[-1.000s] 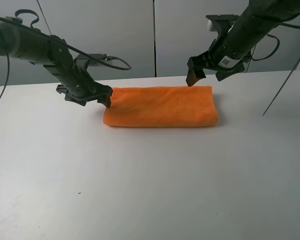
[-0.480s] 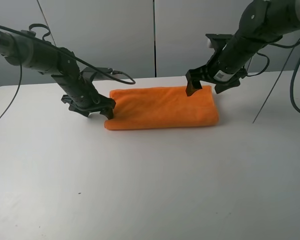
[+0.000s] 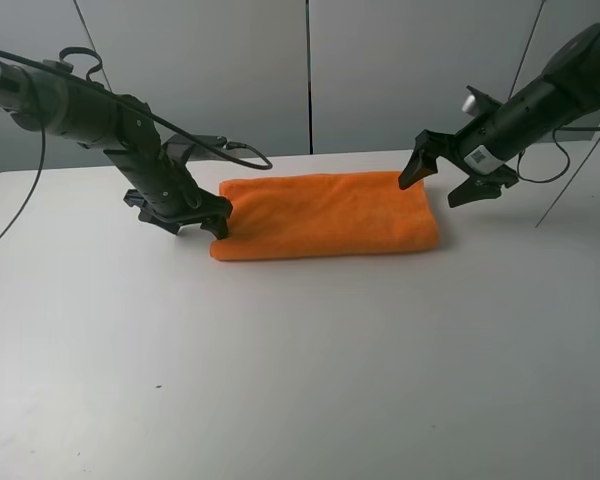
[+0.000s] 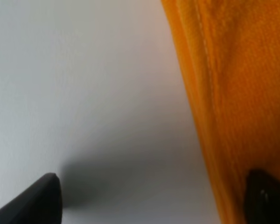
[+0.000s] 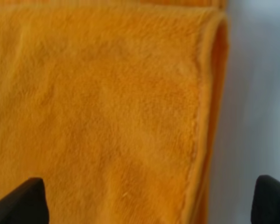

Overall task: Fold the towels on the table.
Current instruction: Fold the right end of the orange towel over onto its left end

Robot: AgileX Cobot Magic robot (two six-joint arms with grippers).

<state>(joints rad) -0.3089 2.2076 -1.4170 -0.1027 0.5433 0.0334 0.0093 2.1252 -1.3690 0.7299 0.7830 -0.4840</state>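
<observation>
- Since a second ago, the right pincer (image 3: 435,188) is swinging rightward from above the towel (image 3: 325,215) and is now hovering at its far right corner, jaws standing wide, holding nothing.
- Meanwhile the left pincer (image 3: 195,222) is staying low at the towel's left end, jaws wide, one finger over cloth and the other over bare desk (image 3: 300,370).
- Folded into a long orange band, the towel is lying flat on the far middle of the desk.

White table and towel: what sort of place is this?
Likely a robotics lab: black left arm and right arm over a white table, one folded orange towel, plain grey wall panels behind.
</observation>
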